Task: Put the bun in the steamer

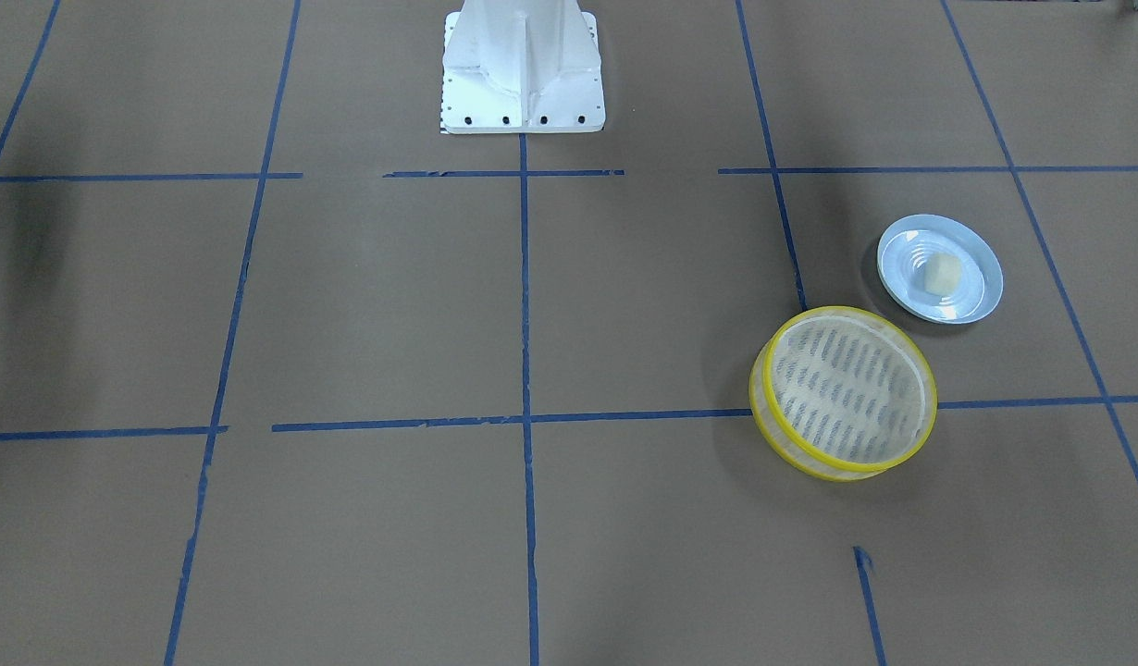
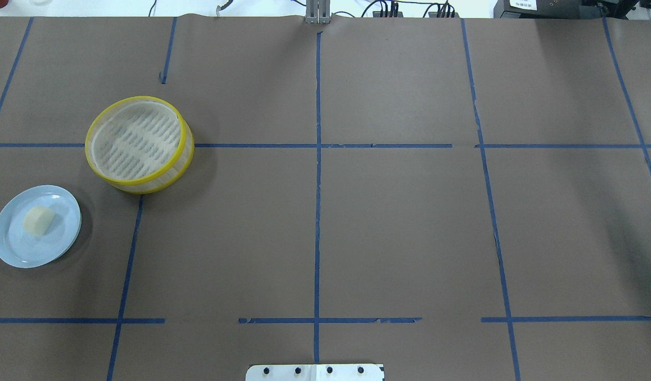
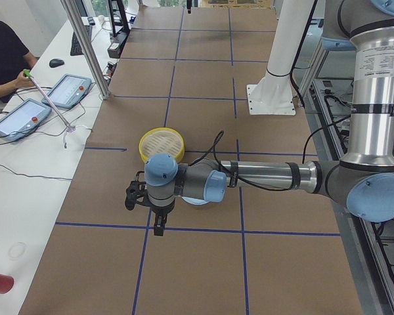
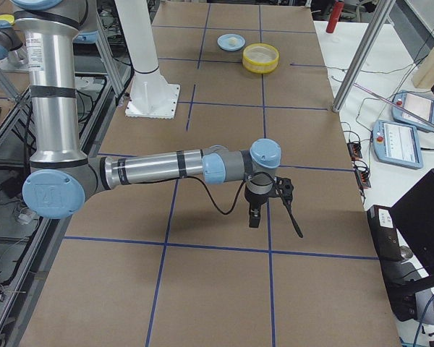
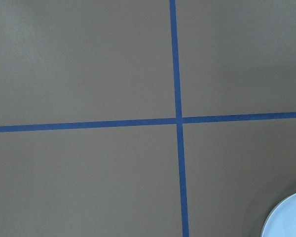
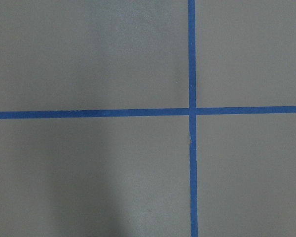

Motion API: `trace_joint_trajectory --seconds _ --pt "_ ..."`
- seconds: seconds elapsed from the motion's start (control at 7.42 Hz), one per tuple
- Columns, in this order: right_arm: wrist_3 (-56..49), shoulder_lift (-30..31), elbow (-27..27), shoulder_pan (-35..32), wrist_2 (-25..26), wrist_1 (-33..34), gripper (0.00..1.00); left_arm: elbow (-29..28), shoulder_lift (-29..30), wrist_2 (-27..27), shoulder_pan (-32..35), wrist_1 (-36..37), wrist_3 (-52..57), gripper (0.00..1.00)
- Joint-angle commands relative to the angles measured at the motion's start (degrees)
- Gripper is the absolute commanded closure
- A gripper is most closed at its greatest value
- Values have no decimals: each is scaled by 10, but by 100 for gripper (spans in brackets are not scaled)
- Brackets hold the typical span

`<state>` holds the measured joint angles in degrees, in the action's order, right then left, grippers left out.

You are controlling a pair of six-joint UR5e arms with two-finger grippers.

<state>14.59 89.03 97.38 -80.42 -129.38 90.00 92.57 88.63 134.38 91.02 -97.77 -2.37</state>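
Since the bun (image 2: 38, 220) is sitting on the blue plate (image 2: 18, 248) and not in the steamer (image 2: 137, 140), I'd say this task hasn't really started. The steamer is empty, just its slotted base showing. It sits near the plate but not touching it, a bit further out from the robot, and both are on the robot's left half of the table (image 2: 399, 222).

So everything's left to do: reach the plate, grab the bun, carry it over, drop it in the basket. My guess is the left arm does it, since it's the close one.

The left gripper (image 3: 159, 224) only shows up from the side camera, pointing down above the table close to the plate. From that angle I can't tell how far apart its fingers are, but nothing seems to be in it. Its wrist cam only catches a sliver of plate in one corner. It's the same with the right gripper (image 4: 254, 214): it hangs way off at the other end, and I can't tell if it's open or closed.

The surface is flat brown paper with a grid of blue tape (image 2: 317, 211), and a white mount (image 1: 523, 65) is bolted on at the robot's side. Room-wise, a person (image 3: 3, 56) sits at a white side bench with a couple of touchscreen pendants (image 3: 69, 90), plus cables.
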Motion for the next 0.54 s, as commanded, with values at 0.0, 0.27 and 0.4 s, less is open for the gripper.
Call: trace_joint_trajectory --seconds 0.0,0.27,0.4 --pt "0 0 0 0 0 0 0 4 2 1 -1 -2 -4 0" --pt "0 0 0 0 0 0 0 11 9 1 -1 -5 -4 0" --pt "0 0 0 0 0 0 0 28 13 0 -1 -18 -6 0"
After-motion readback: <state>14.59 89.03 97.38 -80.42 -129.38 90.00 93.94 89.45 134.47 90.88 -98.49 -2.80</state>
